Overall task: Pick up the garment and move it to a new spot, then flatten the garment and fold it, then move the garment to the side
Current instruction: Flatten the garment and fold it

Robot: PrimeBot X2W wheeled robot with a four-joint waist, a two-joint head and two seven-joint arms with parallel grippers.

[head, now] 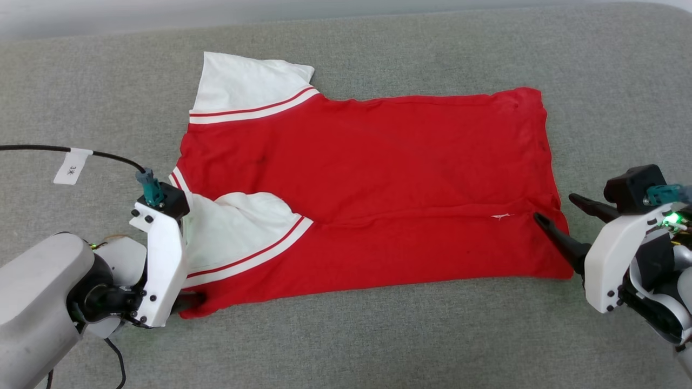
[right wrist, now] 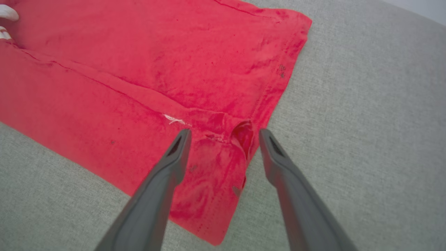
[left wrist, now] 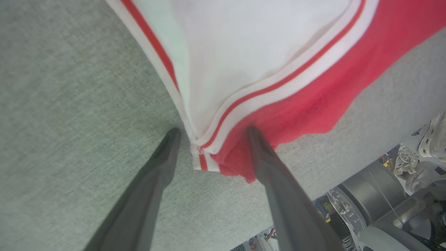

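The garment (head: pixel 378 178), a red T-shirt with white sleeves, lies spread across the grey padded surface (head: pixel 378 335), its near strip folded back over the body. One white sleeve (head: pixel 248 86) sticks out at the far left, and the other (head: pixel 238 232) lies on the near left. My left gripper (head: pixel 186 300) stands open at the near left corner. In the left wrist view its fingers straddle the striped sleeve corner (left wrist: pixel 205 153) of the garment (left wrist: pixel 313 87). My right gripper (head: pixel 552 206) is open at the right hem. There a puckered hem fold (right wrist: pixel 240 136) sits between its fingers (right wrist: pixel 174 164).
A black cable with a white tag (head: pixel 73 165) runs over the surface at the left. The surface's near edge and my base (left wrist: pixel 383 195) show in the left wrist view. Bare grey padding (right wrist: pixel 366 104) lies right of the hem.
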